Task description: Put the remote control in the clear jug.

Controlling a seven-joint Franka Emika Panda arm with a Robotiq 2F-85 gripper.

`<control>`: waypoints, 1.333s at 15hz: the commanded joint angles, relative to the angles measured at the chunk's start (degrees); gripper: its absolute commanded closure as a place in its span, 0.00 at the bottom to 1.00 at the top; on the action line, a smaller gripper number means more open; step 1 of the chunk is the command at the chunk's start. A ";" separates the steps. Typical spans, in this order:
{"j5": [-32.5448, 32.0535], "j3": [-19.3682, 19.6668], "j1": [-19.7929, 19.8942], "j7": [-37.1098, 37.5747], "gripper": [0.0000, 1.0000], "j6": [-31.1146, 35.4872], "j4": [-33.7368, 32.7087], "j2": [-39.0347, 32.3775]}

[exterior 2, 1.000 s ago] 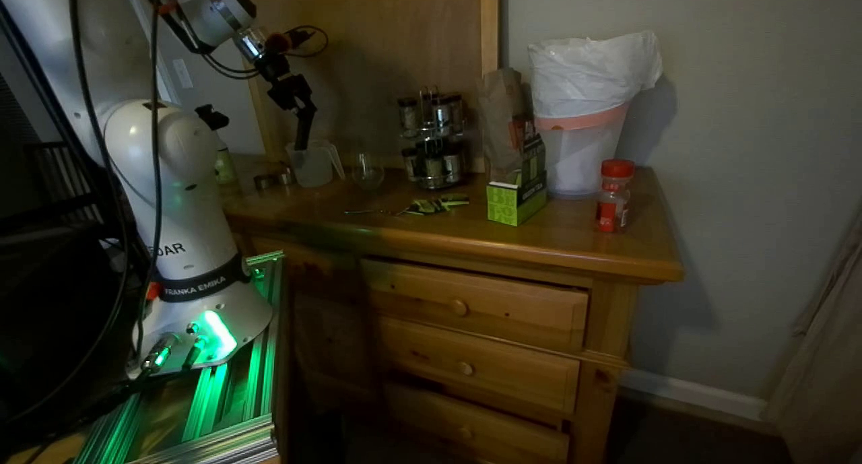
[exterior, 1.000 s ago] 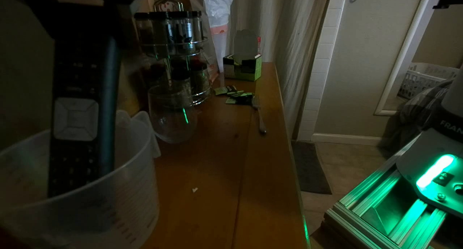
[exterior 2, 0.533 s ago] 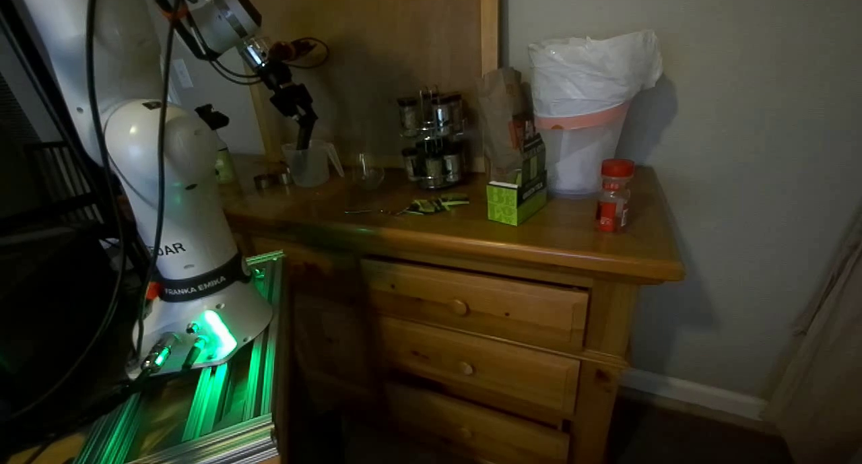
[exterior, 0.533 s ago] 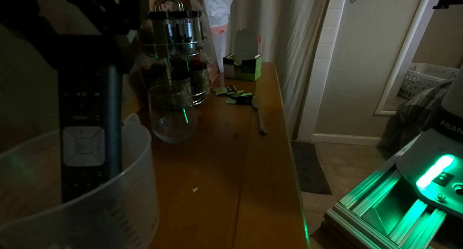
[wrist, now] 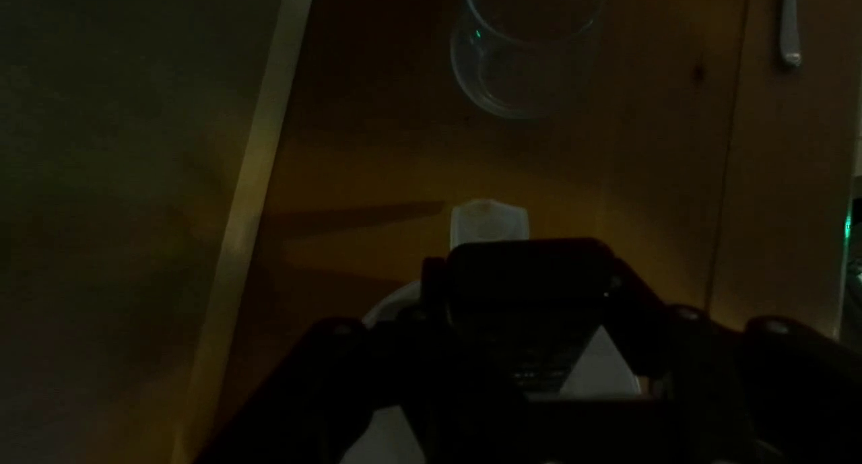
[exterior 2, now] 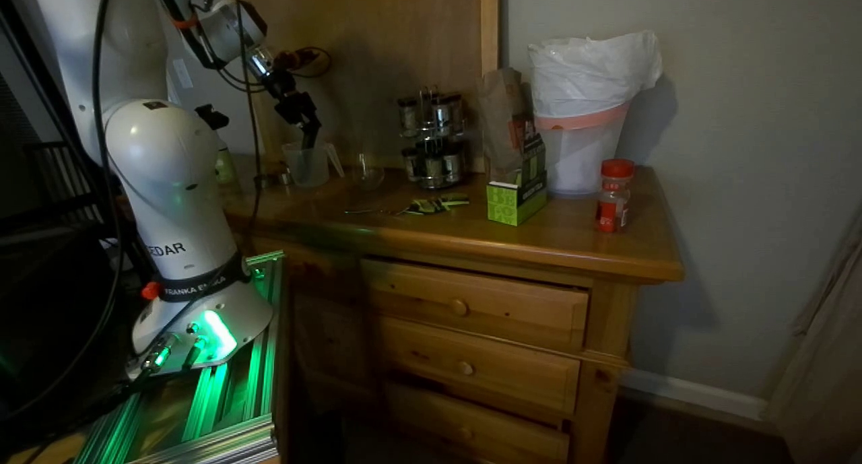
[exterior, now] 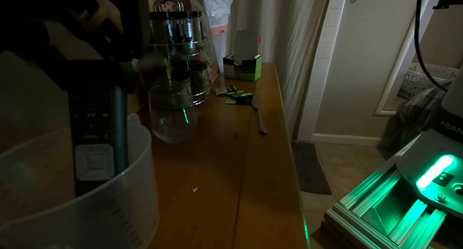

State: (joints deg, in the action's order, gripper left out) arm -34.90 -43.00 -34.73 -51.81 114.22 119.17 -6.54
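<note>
The black remote control [exterior: 94,162] stands nearly upright, its lower part inside the clear jug [exterior: 126,209]. Its bottom end is hidden by the jug's cloudy near wall. My gripper [exterior: 99,75] is shut on the remote's upper part, above the jug's rim. In an exterior view the gripper [exterior 2: 310,122] is over the jug [exterior 2: 310,169] with the remote [exterior 2: 309,141] pointing down into it. In the dark wrist view the gripper [wrist: 528,282] holds the remote [wrist: 522,343] over the jug, whose handle [wrist: 489,221] shows beyond.
A clear glass vessel [exterior: 173,115] stands close to the jug, with the spice rack [exterior: 181,50] behind it. A fork [exterior: 261,119], tea packets [exterior: 237,96] and a green box [exterior: 253,70] lie farther along. Metal tins [exterior 2: 268,180] are beside the jug; a wall is behind.
My gripper and the remote have moved lower, the remote going deeper into the jug. The jug shifted or turned slightly in the first half second. The remote is still held.
</note>
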 commanded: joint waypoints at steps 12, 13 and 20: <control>5.13 0.66 2.21 -0.12 0.00 7.46 0.65 5.44; 6.98 0.92 2.95 -0.11 0.00 9.08 1.61 7.90; 27.49 12.07 1.63 -2.61 0.00 24.02 14.91 30.88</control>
State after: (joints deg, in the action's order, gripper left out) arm -15.26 -36.66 -30.61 -52.48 131.06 125.19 13.09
